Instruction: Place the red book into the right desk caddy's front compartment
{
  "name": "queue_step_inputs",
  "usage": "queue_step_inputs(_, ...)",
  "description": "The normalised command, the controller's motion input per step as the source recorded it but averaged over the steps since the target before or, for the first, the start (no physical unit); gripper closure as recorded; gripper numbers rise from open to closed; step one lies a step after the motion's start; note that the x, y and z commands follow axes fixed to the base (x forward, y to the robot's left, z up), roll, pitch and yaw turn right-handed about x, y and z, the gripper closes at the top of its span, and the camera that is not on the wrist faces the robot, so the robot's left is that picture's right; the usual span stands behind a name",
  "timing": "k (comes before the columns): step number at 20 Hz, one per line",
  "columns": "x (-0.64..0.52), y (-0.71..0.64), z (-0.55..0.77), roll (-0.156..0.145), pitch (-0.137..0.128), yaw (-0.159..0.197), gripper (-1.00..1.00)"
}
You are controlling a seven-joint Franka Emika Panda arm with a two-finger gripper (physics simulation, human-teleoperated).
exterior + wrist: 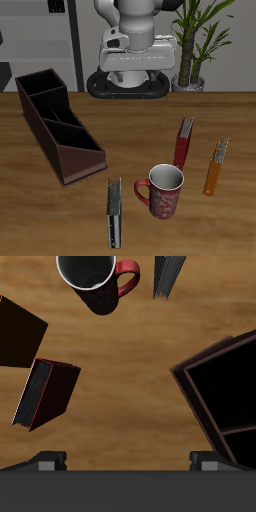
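Note:
The red book (pixel 184 142) stands upright on the table beside the mug; in the wrist view (pixel 46 394) I see its dark red cover and dark grey page edges. The right desk caddy (pixel 55 122) is a long dark brown divided box on the far side of the table from the book; one end of it shows in the wrist view (pixel 215 381). My gripper (pixel 136 66) hangs high over the back of the table, away from both. Its fingertips (pixel 46 461) are wide apart with nothing between them.
A red-and-white mug (pixel 162 190) stands near the front edge. A dark grey book (pixel 114 212) is beside it. An orange book (pixel 216 165) stands just past the red book. A potted plant (pixel 195 45) stands at the back.

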Motion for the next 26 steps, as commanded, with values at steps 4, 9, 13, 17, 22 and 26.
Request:
queue_step_inputs(4, 0.16, 0.12, 0.05, -0.071, -0.025, -0.056, -1.00)
queue_step_inputs(9, 0.07, 0.29, 0.04, -0.039, -0.035, -0.054, -1.00)
queue_step_inputs(13, 0.12, 0.36, -0.03, -0.028, 0.007, -0.024, -1.00)
queue_step_inputs(17, 0.23, 0.54, -0.16, -0.054, 0.002, -0.035, -1.00)
queue_step_inputs(22, 0.16, 0.30, -0.19, -0.026, 0.037, -0.016, -1.00)
queue_step_inputs(26, 0.16, 0.44, -0.27, -0.045, 0.007, -0.027, -1.00)
